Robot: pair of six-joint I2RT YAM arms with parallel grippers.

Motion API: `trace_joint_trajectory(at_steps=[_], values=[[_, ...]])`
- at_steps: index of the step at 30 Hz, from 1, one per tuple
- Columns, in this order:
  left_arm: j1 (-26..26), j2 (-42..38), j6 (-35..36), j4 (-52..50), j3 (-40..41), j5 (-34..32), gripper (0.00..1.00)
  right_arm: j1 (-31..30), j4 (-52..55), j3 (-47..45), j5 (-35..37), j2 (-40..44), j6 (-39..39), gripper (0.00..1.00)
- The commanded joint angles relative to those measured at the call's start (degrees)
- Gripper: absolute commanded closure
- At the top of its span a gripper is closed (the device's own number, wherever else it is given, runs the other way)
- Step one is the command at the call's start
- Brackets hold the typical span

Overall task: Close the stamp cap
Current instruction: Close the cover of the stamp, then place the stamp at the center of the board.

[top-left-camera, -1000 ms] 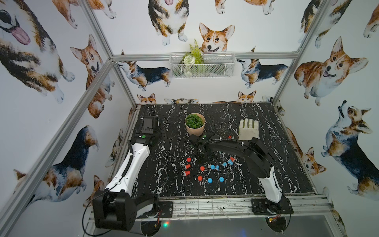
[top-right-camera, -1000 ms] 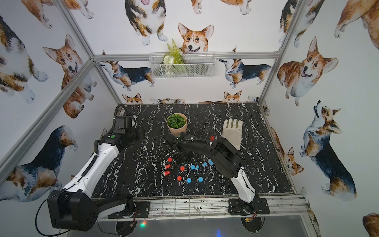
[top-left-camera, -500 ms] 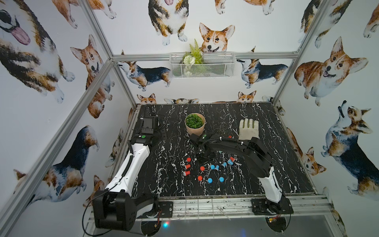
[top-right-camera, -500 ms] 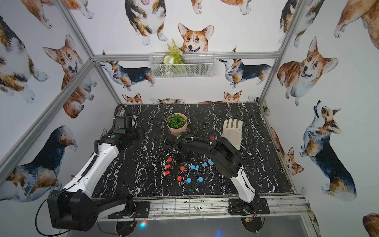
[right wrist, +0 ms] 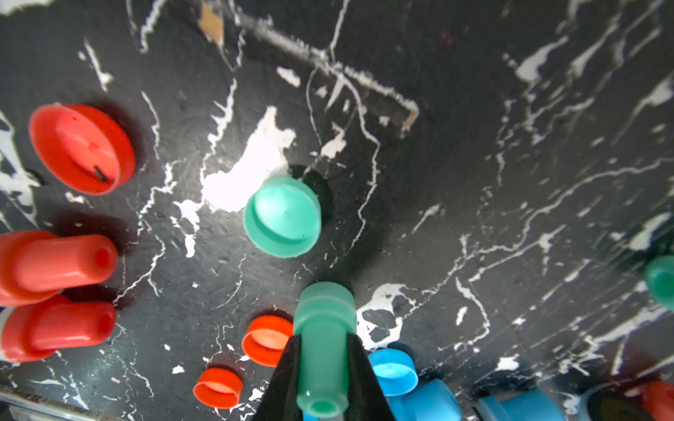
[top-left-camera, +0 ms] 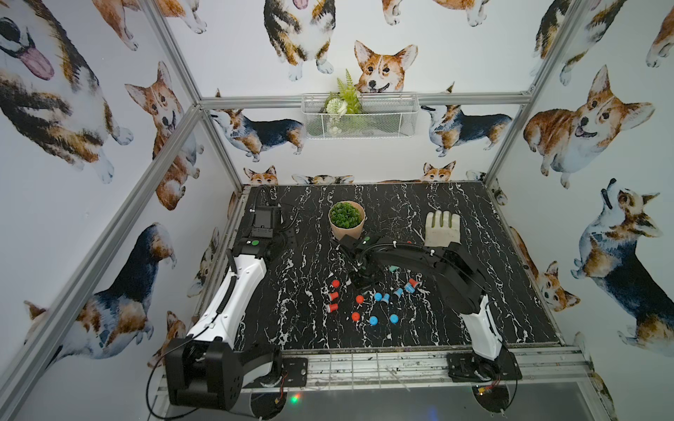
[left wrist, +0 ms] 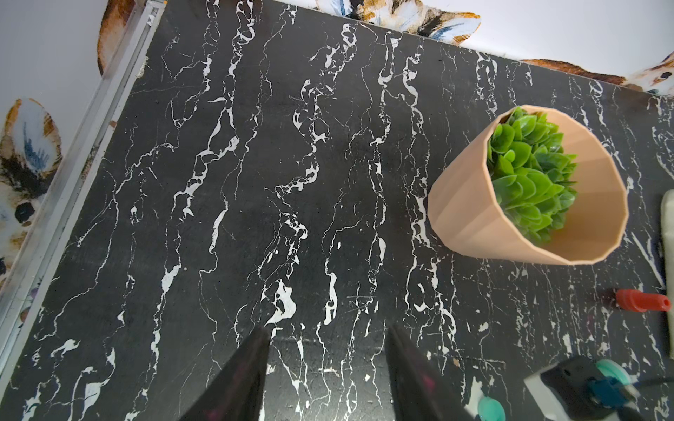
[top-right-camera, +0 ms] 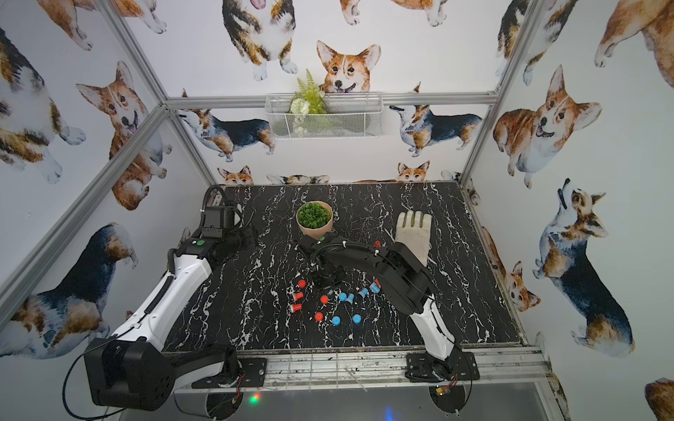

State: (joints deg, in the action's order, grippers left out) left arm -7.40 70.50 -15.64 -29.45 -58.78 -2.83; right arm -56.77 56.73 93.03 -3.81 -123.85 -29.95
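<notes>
While the right gripper (right wrist: 322,339) clamps a green stamp (right wrist: 324,368) by its narrow handle, the matching green cap (right wrist: 282,217) lies loose near the middle of the worktop (right wrist: 474,145). It sits just beyond the stamp's wide end, not touching it.

Counted in the right wrist view:
- one green cap and one further green piece (right wrist: 662,280), cut off
- two red stamps (right wrist: 58,266) lying side by side
- one red round piece (right wrist: 82,147) standing
- two small red caps (right wrist: 268,340)
- one blue cap (right wrist: 394,371)
- two blue bodies (right wrist: 521,404), partly hidden

The left gripper (left wrist: 328,335) hangs with its jaws apart and empty, toward the worktop's far-left corner, near one plant pot (left wrist: 467,204).
</notes>
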Motion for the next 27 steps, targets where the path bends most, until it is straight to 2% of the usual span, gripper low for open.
trace_joint_trajectory(at_steps=[1,7,16,22,27], values=[[0.1,-0.1,0.0,0.9,-0.3,0.3,0.45,-0.2,2.1,-4.2,-4.0,-5.8,-1.4,1.00],[0.2,-0.1,0.0,0.9,-0.3,0.3,0.45,0.1,3.3,-2.2,-3.0,-2.5,-1.2,1.00],[0.2,-0.1,0.0,1.0,-0.3,0.3,0.45,3.7,7.9,6.2,-0.1,7.0,0.1,1.00],[0.1,0.0,-0.1,0.9,-0.3,0.4,0.45,10.3,11.5,10.3,1.7,9.5,4.0,1.00],[0.2,0.0,0.0,0.9,-0.3,0.4,0.45,17.7,12.3,12.1,2.5,7.7,7.5,1.00]])
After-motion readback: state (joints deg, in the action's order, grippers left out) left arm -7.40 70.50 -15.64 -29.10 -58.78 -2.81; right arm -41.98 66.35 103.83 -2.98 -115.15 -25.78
